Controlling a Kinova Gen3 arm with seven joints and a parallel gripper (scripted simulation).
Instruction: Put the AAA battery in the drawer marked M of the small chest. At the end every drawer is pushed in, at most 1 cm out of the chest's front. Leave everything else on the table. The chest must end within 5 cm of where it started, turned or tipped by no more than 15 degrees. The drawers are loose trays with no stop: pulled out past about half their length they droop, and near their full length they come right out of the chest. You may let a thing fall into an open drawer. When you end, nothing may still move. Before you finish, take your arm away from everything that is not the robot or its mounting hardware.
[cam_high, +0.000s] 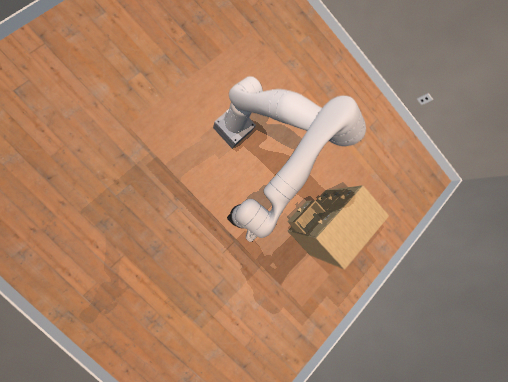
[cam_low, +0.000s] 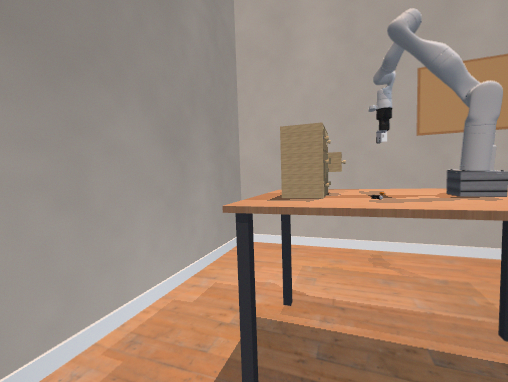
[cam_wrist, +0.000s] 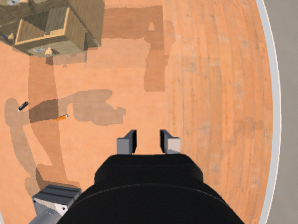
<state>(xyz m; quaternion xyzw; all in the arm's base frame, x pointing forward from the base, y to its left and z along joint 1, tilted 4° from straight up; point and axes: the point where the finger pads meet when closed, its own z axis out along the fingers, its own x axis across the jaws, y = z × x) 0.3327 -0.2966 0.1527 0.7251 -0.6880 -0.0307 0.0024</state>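
The wooden chest (cam_high: 352, 227) (cam_low: 302, 162) (cam_wrist: 94, 22) stands upright. One drawer (cam_high: 307, 218) (cam_low: 335, 162) (cam_wrist: 49, 51) at middle height sticks out of its front, open at the top; its label is too small to read. A small orange cylinder with a pale tip (cam_wrist: 62, 118) (cam_low: 382, 193) and a small black one (cam_wrist: 23, 106) (cam_low: 376, 197) lie apart on the table, in front of the chest. I cannot tell for certain which is the AAA battery. My gripper (cam_low: 382, 141) (cam_wrist: 148, 137) is partly open and empty, pointing down high above the table; its fingers are hidden in the top view.
The other drawers look pushed in, with knobs (cam_low: 327, 185) standing out from the front. The arm's base (cam_high: 234, 131) (cam_low: 477, 184) (cam_wrist: 57, 197) is across the table from the chest. The table's near edge (cam_low: 375, 212) shows in the exterior view. The forearm hides part of the table in the top view.
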